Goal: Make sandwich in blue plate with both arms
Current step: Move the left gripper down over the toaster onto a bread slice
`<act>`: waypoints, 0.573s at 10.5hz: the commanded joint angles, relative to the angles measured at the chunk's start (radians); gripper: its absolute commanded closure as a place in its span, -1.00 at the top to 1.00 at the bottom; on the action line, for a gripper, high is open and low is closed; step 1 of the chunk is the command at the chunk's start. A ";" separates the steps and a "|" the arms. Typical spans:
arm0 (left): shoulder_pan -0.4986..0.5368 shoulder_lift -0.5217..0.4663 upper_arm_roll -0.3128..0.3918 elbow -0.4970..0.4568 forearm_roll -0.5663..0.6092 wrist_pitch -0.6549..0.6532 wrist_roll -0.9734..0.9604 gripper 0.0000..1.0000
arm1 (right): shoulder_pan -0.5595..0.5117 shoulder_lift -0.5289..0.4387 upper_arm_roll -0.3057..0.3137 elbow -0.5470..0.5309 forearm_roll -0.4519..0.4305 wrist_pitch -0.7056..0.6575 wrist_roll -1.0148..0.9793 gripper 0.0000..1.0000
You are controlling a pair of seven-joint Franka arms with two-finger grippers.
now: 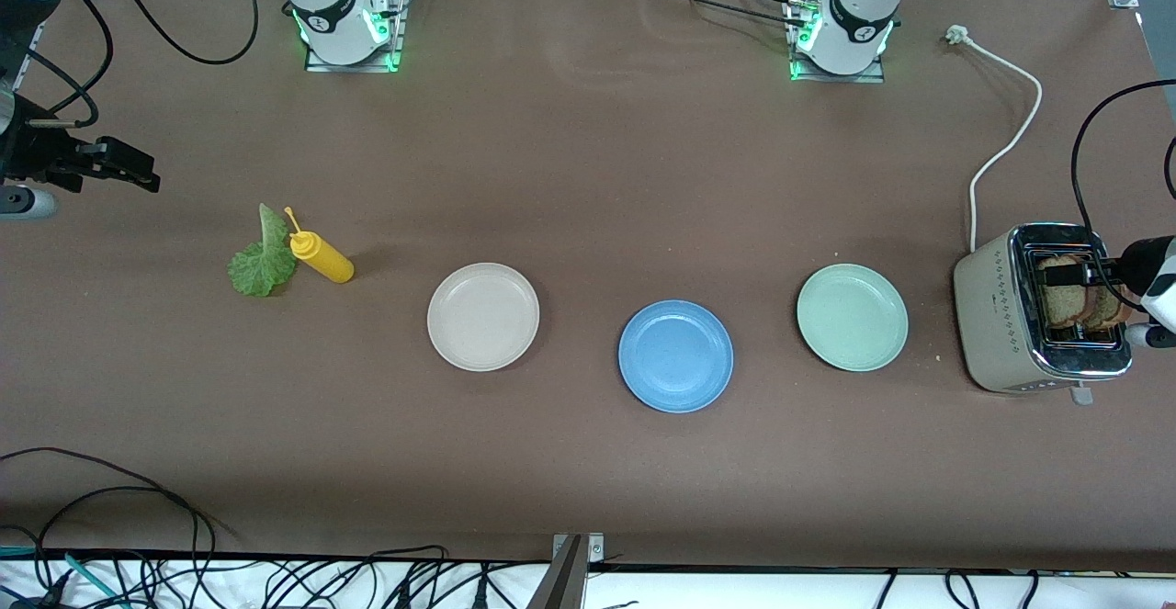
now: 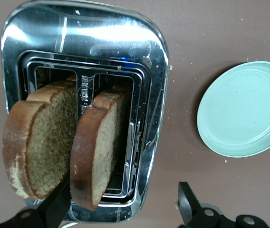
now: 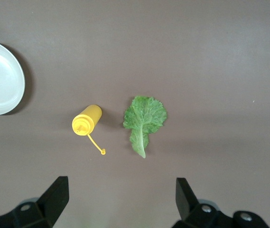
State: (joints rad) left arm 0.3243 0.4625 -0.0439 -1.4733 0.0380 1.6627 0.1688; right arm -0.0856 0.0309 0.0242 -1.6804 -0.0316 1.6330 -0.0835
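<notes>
1. Standing in the 2 slots of the toaster, at the left arm's end of the table, are 2 slices of brown bread; both rise above the chrome top.
2. The left gripper hangs over the toaster with its jaws spread wide, 1 finger between the slices, gripping nothing.
3. The blue plate sits empty mid-table, nearer the front camera than its 2 neighbours.
4. The mint-green plate lies empty between the blue plate and the toaster.
5. The beige plate lies empty toward the right arm's end.
6. The lettuce leaf lies flat on the table, just beside the yellow squeeze bottle, which lies on its side.
7. The right gripper hovers over the leaf and bottle, jaws wide apart and empty.
</notes>
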 commanded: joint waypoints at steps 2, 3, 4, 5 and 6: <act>0.028 0.021 -0.007 0.018 0.010 0.005 0.041 1.00 | -0.005 -0.006 -0.007 -0.004 0.013 -0.001 -0.028 1.00; 0.030 0.022 -0.008 0.018 0.010 0.008 0.043 0.97 | -0.005 -0.005 -0.007 -0.005 0.013 -0.001 -0.028 1.00; 0.030 0.025 -0.008 0.018 0.010 0.005 0.058 0.62 | -0.005 -0.005 -0.009 -0.005 0.013 -0.001 -0.028 1.00; 0.030 0.027 -0.008 0.021 0.007 0.008 0.083 0.38 | -0.005 -0.005 -0.010 -0.005 0.012 -0.001 -0.028 1.00; 0.030 0.027 -0.008 0.021 0.007 0.005 0.084 0.37 | -0.005 -0.005 -0.010 -0.005 0.012 -0.002 -0.028 1.00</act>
State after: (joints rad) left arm 0.3454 0.4752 -0.0440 -1.4733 0.0379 1.6673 0.2102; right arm -0.0857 0.0322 0.0174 -1.6804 -0.0316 1.6330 -0.0915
